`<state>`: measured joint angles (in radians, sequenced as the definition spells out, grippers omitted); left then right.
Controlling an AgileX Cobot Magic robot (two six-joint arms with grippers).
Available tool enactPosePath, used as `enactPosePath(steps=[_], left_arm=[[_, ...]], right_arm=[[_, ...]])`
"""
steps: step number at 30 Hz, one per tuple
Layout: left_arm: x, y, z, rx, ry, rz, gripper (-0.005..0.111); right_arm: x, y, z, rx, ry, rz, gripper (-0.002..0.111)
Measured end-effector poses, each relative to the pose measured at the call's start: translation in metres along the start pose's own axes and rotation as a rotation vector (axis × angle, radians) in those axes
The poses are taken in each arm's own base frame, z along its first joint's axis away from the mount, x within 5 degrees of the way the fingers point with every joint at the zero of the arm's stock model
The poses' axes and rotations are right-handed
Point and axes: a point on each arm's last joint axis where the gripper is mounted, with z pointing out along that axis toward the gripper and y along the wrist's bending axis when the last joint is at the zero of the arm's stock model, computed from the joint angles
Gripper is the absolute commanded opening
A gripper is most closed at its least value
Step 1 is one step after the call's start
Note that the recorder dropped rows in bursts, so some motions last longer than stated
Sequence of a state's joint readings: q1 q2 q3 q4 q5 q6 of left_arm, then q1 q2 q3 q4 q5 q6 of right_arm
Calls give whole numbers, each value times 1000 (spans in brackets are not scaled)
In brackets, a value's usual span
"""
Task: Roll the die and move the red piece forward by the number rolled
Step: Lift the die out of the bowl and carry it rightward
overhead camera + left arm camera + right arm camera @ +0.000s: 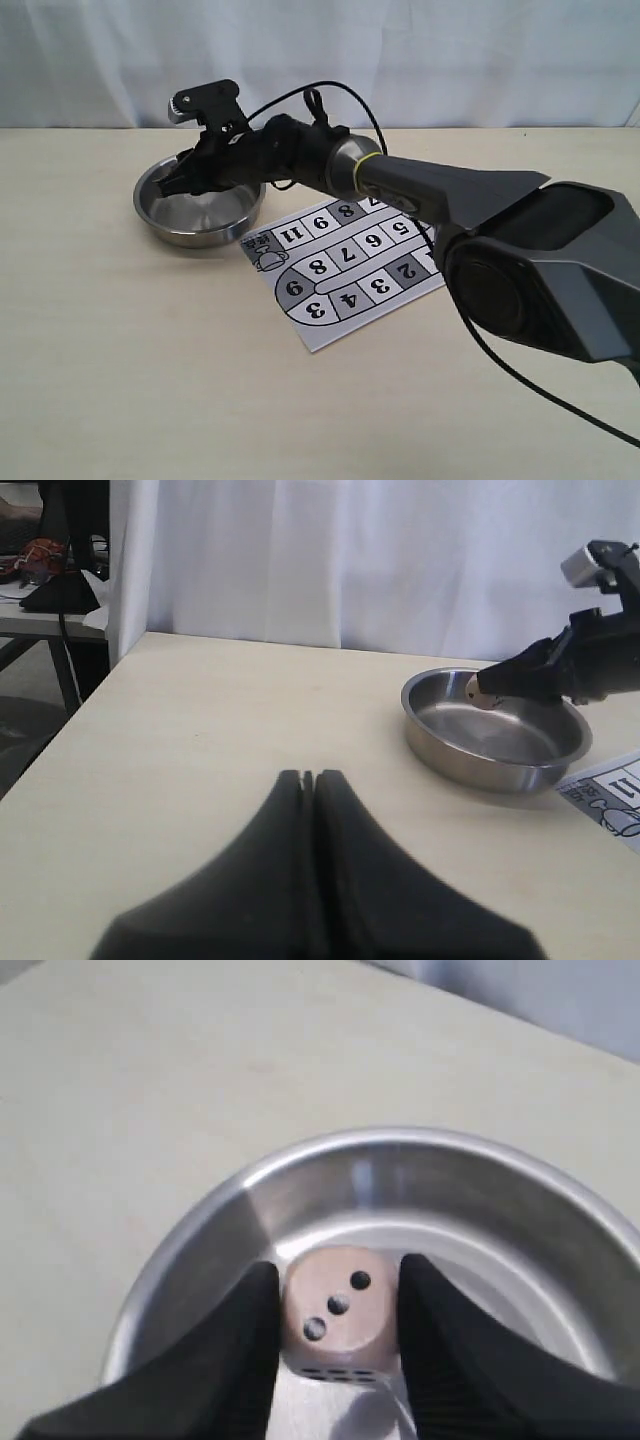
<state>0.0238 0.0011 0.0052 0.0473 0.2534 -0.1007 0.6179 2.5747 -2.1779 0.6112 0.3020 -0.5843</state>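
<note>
So, the right jaws are closed down on the die (336, 1308), one black finger (240, 1350) pressed to each side of it and the cube pinched between the tips. Three pips in a diagonal are shown on the face turned to the right wrist camera, and a row of pips can just be made out on the face below that. The die is held over the inside of the steel bowl (150, 187). From the left wrist view it (483, 692) is seen about level with the rim, on the bowl's (500, 772) side nearest the white curtain (400, 50). The bowl floor isn't being touched.

The right arm (400, 180) is stretched across the numbered game board (350, 290) to get to the bowl. The board is laid flat just beside the bowl, one corner nearly touching its base. A black cable (300, 95) is looped over the arm above the bowl.

The left jaws are squeezed fully together with nothing gripped, and are parked above the pale bench (120, 350), well apart from the bowl.
</note>
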Motion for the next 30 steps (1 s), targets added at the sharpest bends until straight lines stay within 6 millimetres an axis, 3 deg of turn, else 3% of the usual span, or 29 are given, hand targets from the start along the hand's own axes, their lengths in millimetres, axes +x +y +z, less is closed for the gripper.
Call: enactPosePath(steps=[8, 14, 21, 26, 27, 30], left_arm=[[0, 0, 0, 0, 0, 0, 0], [0, 0, 0, 0, 0, 0, 0], [0, 0, 0, 0, 0, 0, 0], [0, 0, 0, 0, 0, 0, 0], [0, 0, 0, 0, 0, 0, 0], [0, 0, 0, 0, 0, 0, 0]], right_arm=[[-39, 13, -39, -62, 39, 1, 4], [-50, 11, -59, -6, 119, 1, 4], [-40, 14, -83, 9, 187, 14, 4], [-16, 16, -127, 40, 218, -16, 4], [-13, 12, -149, 56, 217, -11, 4], [-5, -5, -184, 101, 218, 31, 4]])
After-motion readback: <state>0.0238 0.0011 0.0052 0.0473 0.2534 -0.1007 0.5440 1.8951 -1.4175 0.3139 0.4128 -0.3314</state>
